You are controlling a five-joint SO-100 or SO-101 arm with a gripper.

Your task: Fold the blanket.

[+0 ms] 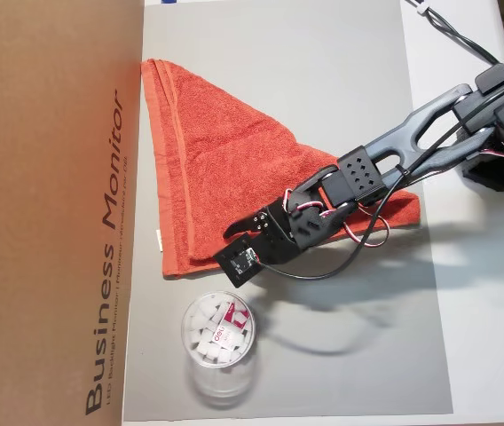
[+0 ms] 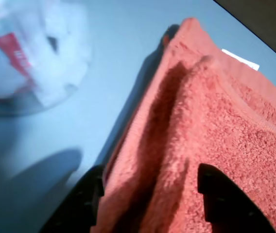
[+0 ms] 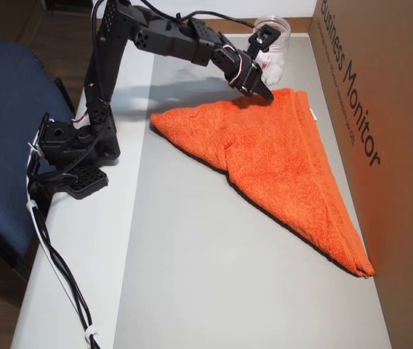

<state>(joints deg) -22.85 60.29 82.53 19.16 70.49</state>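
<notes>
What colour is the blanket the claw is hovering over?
Orange-red terry cloth; the blanket shows best in an overhead view, folded into a triangle.

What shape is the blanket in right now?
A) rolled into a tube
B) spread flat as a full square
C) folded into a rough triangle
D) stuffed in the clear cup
C: in an overhead view the blanket lies on the grey mat as a rough triangle, tapering to a point near the cardboard box, with the gripper at its wide end beside the clear cup.
</notes>
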